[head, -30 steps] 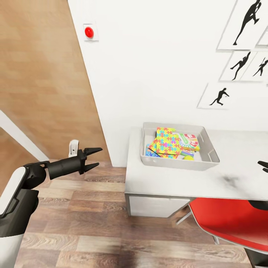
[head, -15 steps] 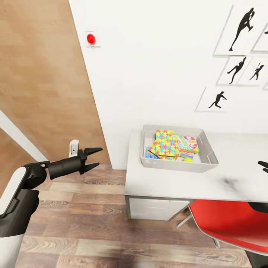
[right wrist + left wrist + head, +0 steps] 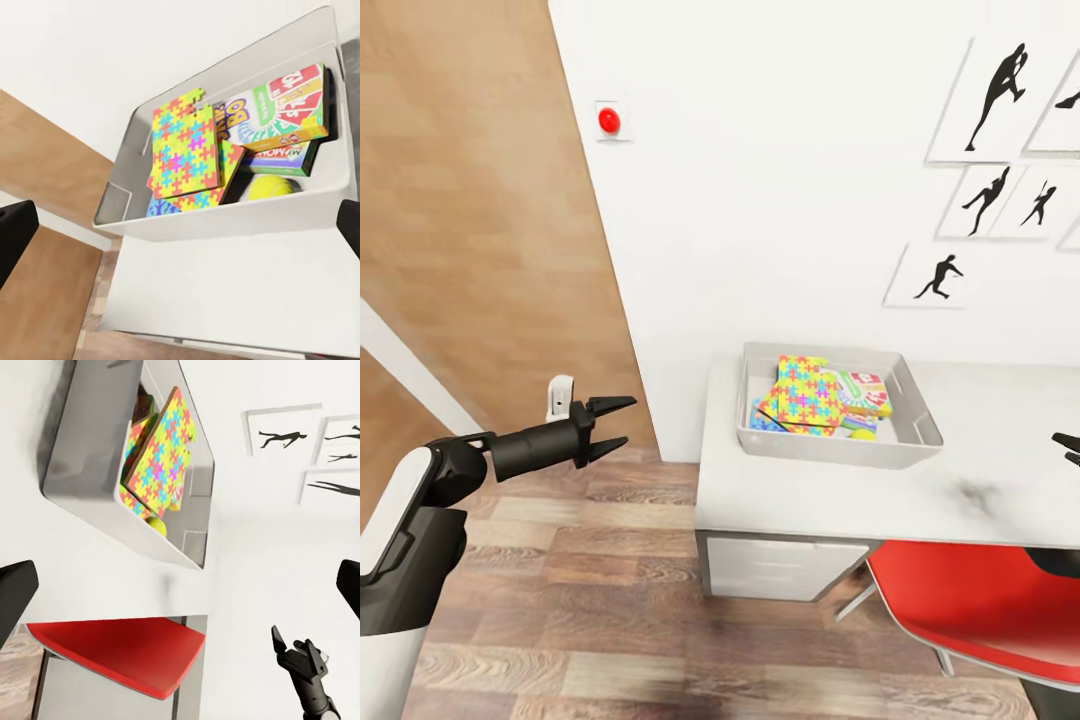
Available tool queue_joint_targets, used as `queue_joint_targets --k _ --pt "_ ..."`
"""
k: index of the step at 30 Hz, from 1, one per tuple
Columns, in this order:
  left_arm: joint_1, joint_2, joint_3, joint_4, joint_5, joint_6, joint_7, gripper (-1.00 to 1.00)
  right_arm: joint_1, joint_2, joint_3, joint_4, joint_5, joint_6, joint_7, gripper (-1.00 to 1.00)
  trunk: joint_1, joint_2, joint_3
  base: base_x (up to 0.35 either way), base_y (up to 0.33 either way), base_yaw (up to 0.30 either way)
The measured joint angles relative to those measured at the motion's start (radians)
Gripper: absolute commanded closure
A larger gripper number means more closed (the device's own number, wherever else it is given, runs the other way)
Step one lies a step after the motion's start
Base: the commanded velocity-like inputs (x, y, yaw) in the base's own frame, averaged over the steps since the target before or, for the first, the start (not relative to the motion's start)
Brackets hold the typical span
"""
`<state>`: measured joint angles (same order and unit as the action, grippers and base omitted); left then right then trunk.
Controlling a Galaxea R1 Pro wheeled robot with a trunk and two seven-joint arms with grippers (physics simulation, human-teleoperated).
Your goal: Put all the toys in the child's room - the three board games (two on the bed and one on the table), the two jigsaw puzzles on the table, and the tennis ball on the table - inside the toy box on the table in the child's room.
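The pale grey toy box stands on the white table by the wall. Inside lie two jigsaw puzzles, one on the other, beside a stack of board games and the tennis ball. The right wrist view shows the box from close by: the jigsaws, a yellow, green and red game on a Monopoly box, and the ball. My left gripper hangs open over the floor, left of the table. My right gripper is open above the table's right part.
A red chair is tucked under the table in front of me. White drawers sit below the tabletop. A wooden door is at the left, and black silhouette pictures hang on the wall. Wood-plank floor lies left of the table.
The whole view has shifted: table and toy box sit slightly farther and more wall shows, so the camera moved. Both arms keep their pose and the toys lie as before.
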<state>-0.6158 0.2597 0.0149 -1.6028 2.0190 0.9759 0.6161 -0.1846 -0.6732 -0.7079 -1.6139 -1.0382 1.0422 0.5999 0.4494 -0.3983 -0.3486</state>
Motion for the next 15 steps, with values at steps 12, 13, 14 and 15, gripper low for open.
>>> queue_joint_targets --k 12,13,14,15 --pt "-0.003 -0.004 -0.007 0.003 0.000 -0.002 0.006 -1.00 0.000 0.002 0.005 0.000 0.000 0.000 -0.002 -1.00 0.000 0.000 0.019 0.000 0.000 -0.055" --pt "-0.004 -0.004 -0.008 0.003 0.001 -0.001 0.006 -1.00 0.000 0.003 0.005 0.000 0.000 0.000 -0.002 -1.00 0.000 0.000 0.021 0.000 0.000 -0.063" --pt "-0.004 -0.004 -0.008 0.003 0.001 -0.001 0.006 -1.00 0.000 0.003 0.005 0.000 0.000 0.000 -0.002 -1.00 0.000 0.000 0.023 0.000 0.000 -0.064" --pt "-0.004 -0.004 -0.009 0.003 0.001 -0.001 0.005 -1.00 0.000 0.003 0.005 0.000 0.000 0.000 -0.002 -1.00 0.000 0.000 0.024 0.000 0.000 -0.065"
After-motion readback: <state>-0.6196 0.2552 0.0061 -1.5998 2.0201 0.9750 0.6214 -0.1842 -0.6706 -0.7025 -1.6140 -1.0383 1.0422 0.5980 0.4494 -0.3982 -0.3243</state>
